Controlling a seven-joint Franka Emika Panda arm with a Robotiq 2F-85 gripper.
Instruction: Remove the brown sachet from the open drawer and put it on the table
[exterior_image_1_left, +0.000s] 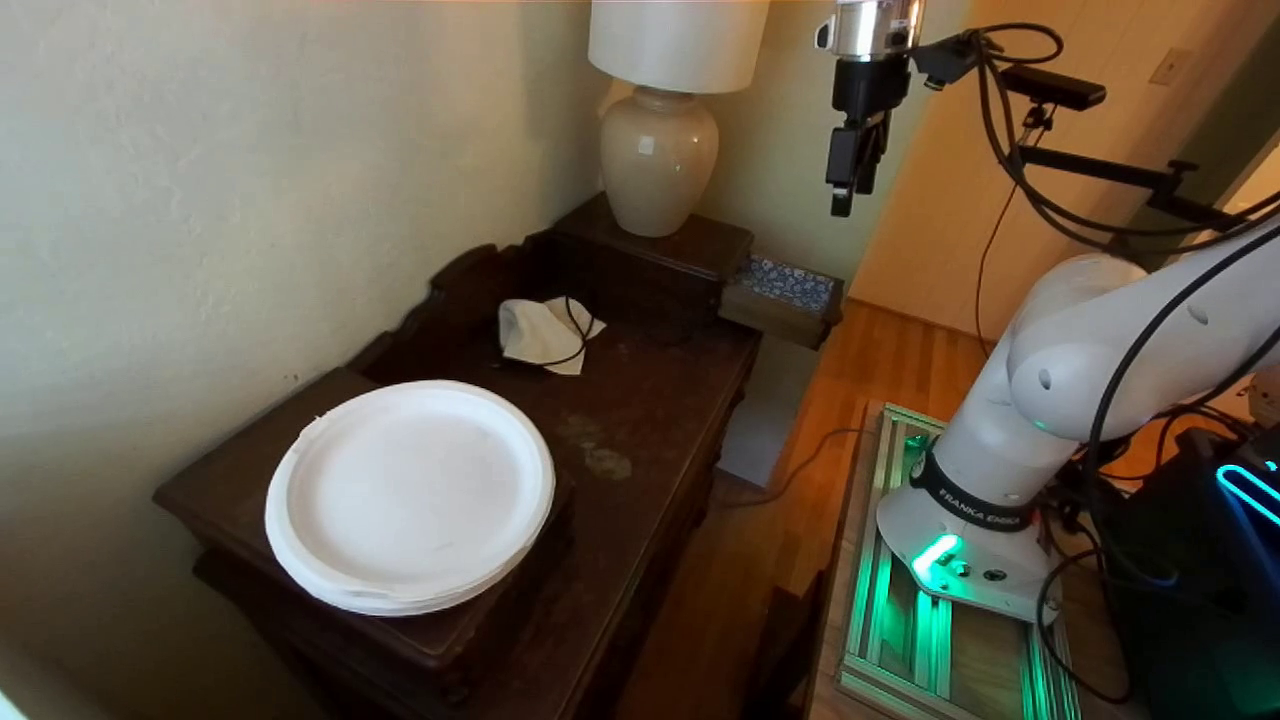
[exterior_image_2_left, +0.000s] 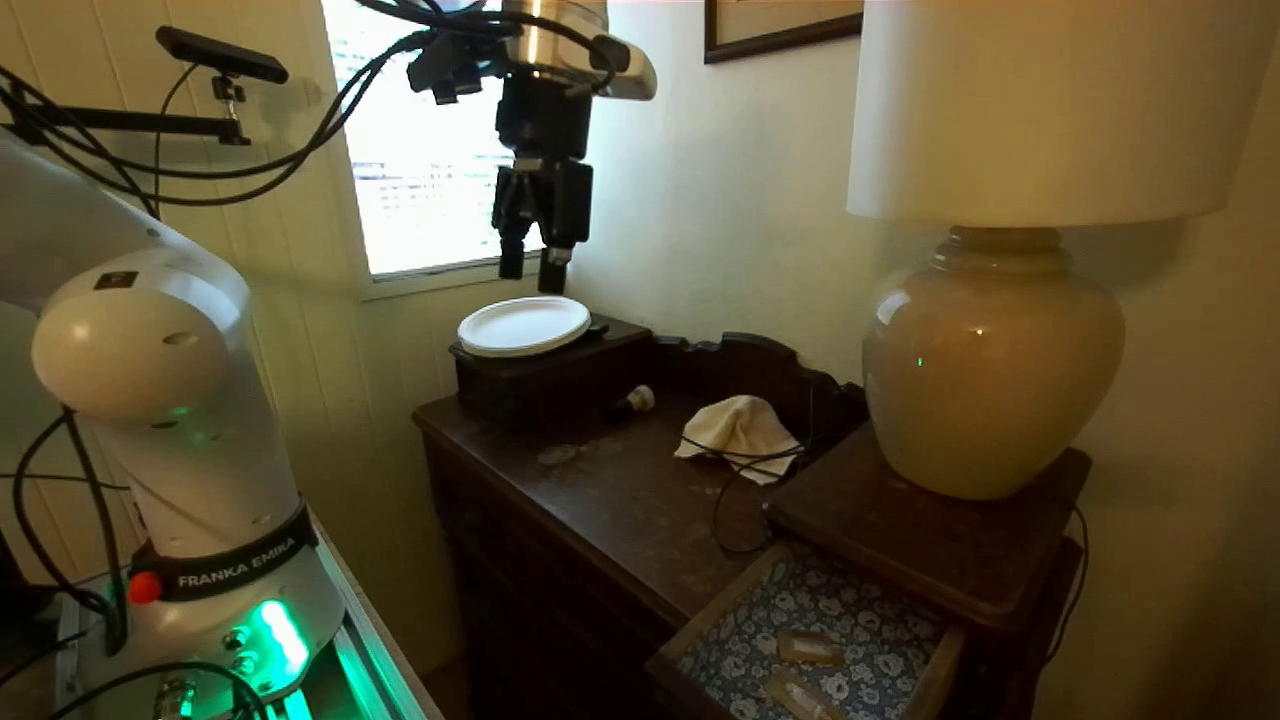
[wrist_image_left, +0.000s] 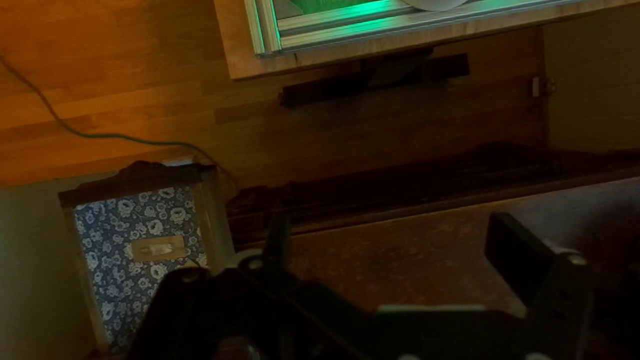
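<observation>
The open drawer sticks out below the lamp end of the table; its wooden wall shows in both exterior views (exterior_image_1_left: 775, 318) (exterior_image_2_left: 712, 612) and the wrist view (wrist_image_left: 216, 227). Its lining is blue-grey and floral. In an exterior view two brown sachets lie in it: one further back (exterior_image_2_left: 810, 647), one nearer the front (exterior_image_2_left: 803, 695). The wrist view shows only one brown sachet (wrist_image_left: 158, 248). The table's dark top (exterior_image_1_left: 665, 420) (exterior_image_2_left: 620, 505) (wrist_image_left: 400, 270) shows in all views. My gripper (exterior_image_1_left: 850, 200) (exterior_image_2_left: 532, 275) (wrist_image_left: 392, 237) is open and empty, high up, apart from the drawer and table.
A white plate stack (exterior_image_1_left: 410, 490) (exterior_image_2_left: 525, 327) sits on the raised box at the table's far end. A big lamp (exterior_image_1_left: 660, 160) (exterior_image_2_left: 990, 370) stands above the drawer. A cream cloth (exterior_image_1_left: 550, 335) (exterior_image_2_left: 740, 430) with a black cable and a small bulb-like item (exterior_image_2_left: 635, 400) lie on the tabletop.
</observation>
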